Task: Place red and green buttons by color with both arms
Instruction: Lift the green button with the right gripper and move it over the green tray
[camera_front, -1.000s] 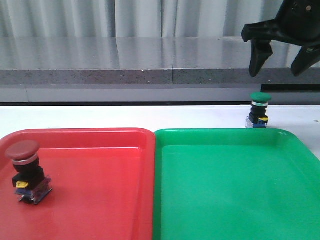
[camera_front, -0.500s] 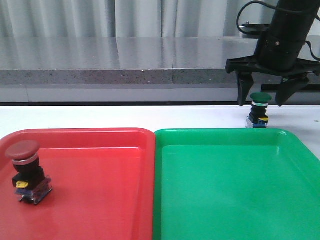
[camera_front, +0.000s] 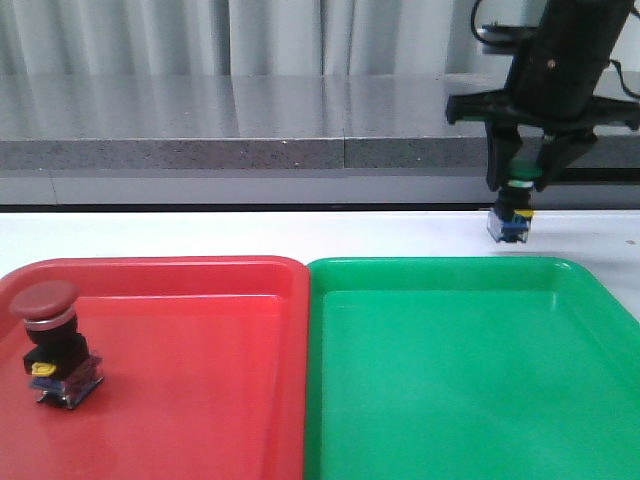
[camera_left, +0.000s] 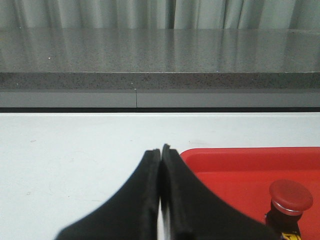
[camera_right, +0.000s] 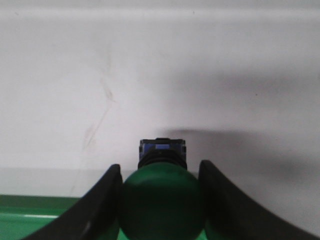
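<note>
Both jaws of the right gripper (camera_front: 520, 172) press the green button (camera_front: 511, 212) cap between them beyond the green tray (camera_front: 470, 370), while the left gripper (camera_left: 161, 152) is closed near the red button (camera_left: 290, 197).

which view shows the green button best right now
The right wrist view: the green button shows large between the right gripper fingers. The front view shows it small and partly hidden by the gripper. The left wrist view misses it.
</note>
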